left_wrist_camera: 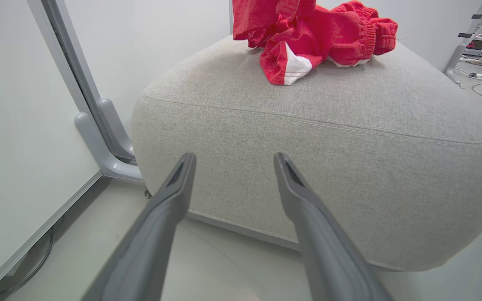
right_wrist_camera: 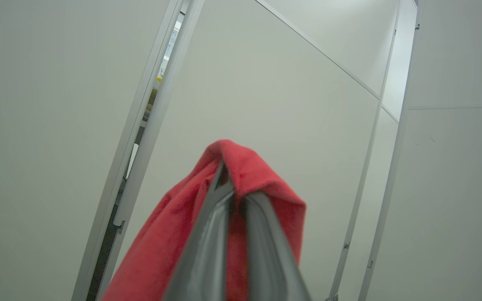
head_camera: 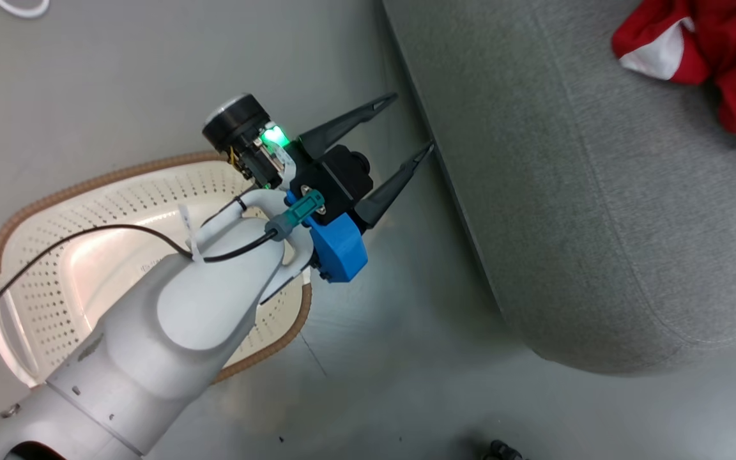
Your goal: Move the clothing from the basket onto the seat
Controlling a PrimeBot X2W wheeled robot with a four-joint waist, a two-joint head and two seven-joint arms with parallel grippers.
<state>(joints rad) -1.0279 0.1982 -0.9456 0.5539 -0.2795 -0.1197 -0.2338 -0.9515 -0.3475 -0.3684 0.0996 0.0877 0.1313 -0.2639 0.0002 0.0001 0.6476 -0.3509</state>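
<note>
The right claw [right_wrist_camera: 233,188] was clamped on a soft, light red cloth [right_wrist_camera: 262,175], probably best held by a bunched fold, while the left claw [head_camera: 412,121], fingers apart, hung between the basket [head_camera: 80,191] and the seat [head_camera: 598,204], where other red clothing [head_camera: 719,51] lay far right

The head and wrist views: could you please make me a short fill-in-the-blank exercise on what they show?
The clothing on the seat is white and ____.
The left gripper has its jaws ____.
The right gripper is ____ on a cloth.
The cream basket has a ____ rim.
Missing words: red, open, shut, brown.
</note>
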